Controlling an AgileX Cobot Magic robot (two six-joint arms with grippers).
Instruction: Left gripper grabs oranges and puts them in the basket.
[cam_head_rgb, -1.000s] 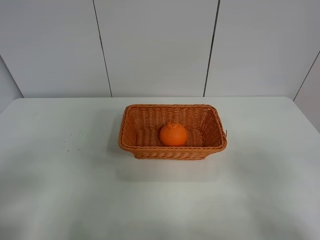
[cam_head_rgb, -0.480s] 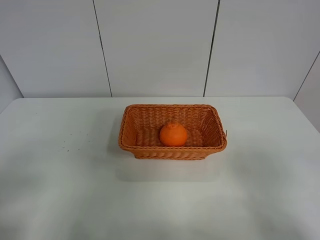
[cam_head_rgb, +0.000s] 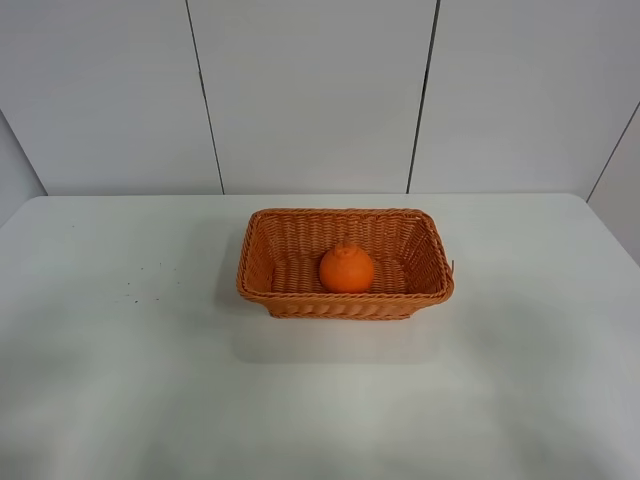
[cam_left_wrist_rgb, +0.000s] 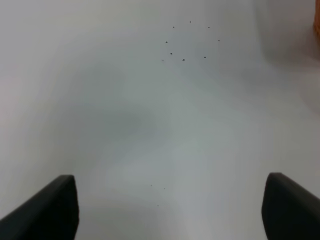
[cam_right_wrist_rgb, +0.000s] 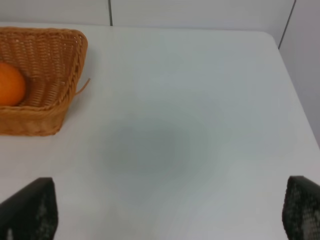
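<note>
The orange (cam_head_rgb: 347, 268) sits inside the woven wicker basket (cam_head_rgb: 262, 236) at the middle of the white table; both also show in the right wrist view, the orange (cam_right_wrist_rgb: 10, 84) and the basket (cam_right_wrist_rgb: 70, 55). No arm shows in the exterior high view. My left gripper (cam_left_wrist_rgb: 170, 210) is open and empty over bare table; only its two dark fingertips (cam_left_wrist_rgb: 47, 207) show. My right gripper (cam_right_wrist_rgb: 170, 212) is open and empty, off to the right of the basket.
The white table (cam_head_rgb: 120, 380) has several tiny dark specks (cam_left_wrist_rgb: 187, 42) on its left part. A pale panelled wall (cam_head_rgb: 310, 90) stands behind the table. The table's right edge (cam_right_wrist_rgb: 292, 75) lies near my right gripper.
</note>
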